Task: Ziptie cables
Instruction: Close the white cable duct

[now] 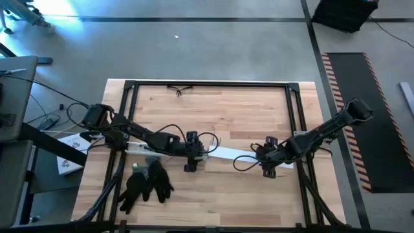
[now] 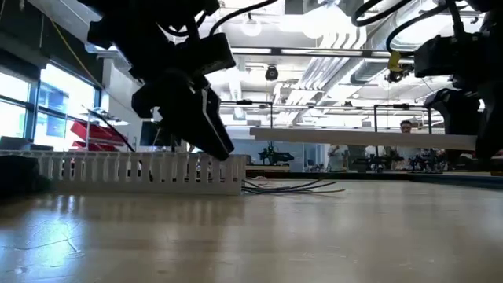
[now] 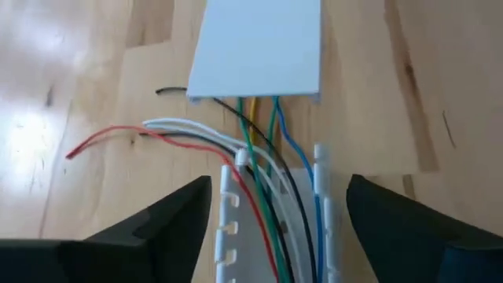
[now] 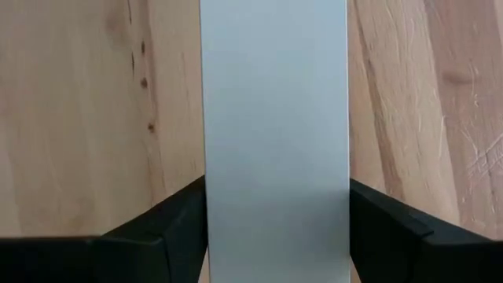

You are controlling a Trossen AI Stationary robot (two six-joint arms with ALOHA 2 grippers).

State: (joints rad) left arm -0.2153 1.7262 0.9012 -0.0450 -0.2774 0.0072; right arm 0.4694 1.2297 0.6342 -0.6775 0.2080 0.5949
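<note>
Place: industrial lab/workshop | evidence: concrete floor [image 1: 213,45], exposed ceiling ducts [image 2: 330,71], hazard-striped mat [image 1: 339,84], workbenches behind.

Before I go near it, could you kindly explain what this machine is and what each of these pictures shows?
It is two dark robot arms at a wooden table. One camera looks down from above, one sits at table level, one rides each wrist. On the table lie a long white slotted plastic channel, thin coloured cables running through it, and black gloves. The left gripper straddles the channel, jaws open. The right gripper clamps a flat white cover strip in its jaws, lifted off the table.
</note>
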